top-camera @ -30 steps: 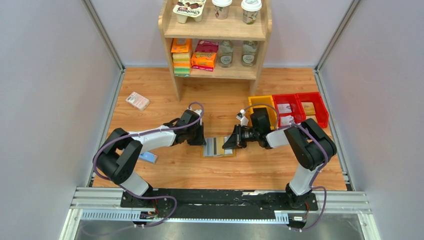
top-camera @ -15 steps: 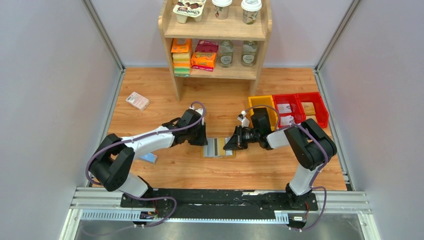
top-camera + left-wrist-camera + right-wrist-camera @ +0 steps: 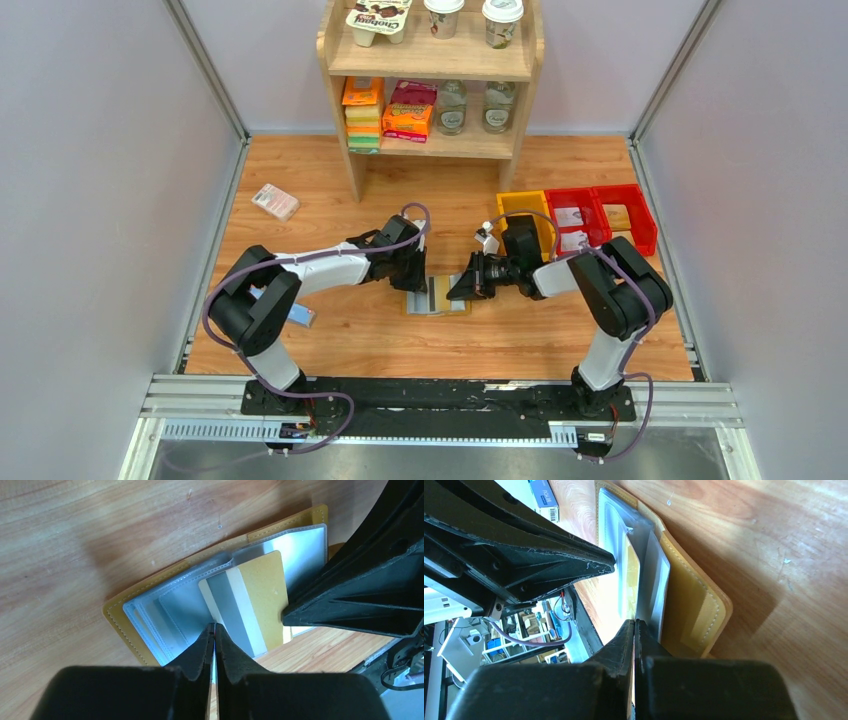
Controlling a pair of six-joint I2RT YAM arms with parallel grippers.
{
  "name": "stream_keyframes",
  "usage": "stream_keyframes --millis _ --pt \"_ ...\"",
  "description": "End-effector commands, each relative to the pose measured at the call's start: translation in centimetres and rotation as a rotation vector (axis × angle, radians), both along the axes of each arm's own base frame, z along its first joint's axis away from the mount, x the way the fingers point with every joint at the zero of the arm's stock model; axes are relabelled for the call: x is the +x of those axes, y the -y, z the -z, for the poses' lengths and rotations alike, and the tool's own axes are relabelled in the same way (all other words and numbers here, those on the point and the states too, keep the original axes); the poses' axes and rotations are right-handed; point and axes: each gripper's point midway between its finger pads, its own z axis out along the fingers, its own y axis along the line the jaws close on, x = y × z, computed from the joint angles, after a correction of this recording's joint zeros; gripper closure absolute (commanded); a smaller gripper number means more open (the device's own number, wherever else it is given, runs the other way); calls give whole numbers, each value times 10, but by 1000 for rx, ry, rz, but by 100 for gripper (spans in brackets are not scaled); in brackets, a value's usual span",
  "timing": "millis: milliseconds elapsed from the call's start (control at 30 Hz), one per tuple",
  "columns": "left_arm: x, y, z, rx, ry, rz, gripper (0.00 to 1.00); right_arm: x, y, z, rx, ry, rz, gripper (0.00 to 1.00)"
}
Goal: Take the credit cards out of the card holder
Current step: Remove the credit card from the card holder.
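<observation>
The tan card holder [image 3: 437, 303] lies open on the wooden table between both arms, its clear sleeves [image 3: 170, 605] facing up. A gold credit card [image 3: 255, 597] with a grey stripe sticks partly out of a sleeve. My left gripper [image 3: 214, 627] is pinched on that card's near edge, at the holder's left half [image 3: 420, 284]. My right gripper [image 3: 634, 622] is shut, with its tip at the gold card's right end, seen from above as [image 3: 456, 290]. The gold card [image 3: 632, 575] shows edge-on in the right wrist view.
A blue bar [image 3: 297, 315] lies by the left arm and a pink-white packet [image 3: 275, 201] at the far left. A wooden shelf [image 3: 430, 70] with goods stands at the back. Yellow [image 3: 522, 205] and red bins [image 3: 600, 215] sit at the right.
My left arm has reached right, onto the holder's left half, and its jaws parted briefly and closed on the card's edge. The right gripper has stayed in place.
</observation>
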Motion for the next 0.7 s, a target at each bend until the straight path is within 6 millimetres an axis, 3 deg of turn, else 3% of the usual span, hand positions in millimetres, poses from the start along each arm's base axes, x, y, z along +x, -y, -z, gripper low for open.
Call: stream_keyframes --millis 0,133,300,433,533,667 --pt "-3 0 8 34 -11 45 91 12 -3 0 3 31 9 99" --pt "-7 -4 17 58 -33 61 93 17 -7 -1 4 31 9 89" --pt "-11 -7 21 69 -38 72 93 22 -14 -3 10 35 0 86" --pt "-11 -10 23 80 -36 77 94 26 -17 -3 12 38 -1 90" --pt "-11 -11 20 82 -28 76 94 27 -19 -5 15 42 -10 100" --pt "-9 -15 17 93 -8 60 94 23 -12 -6 -31 59 -19 100"
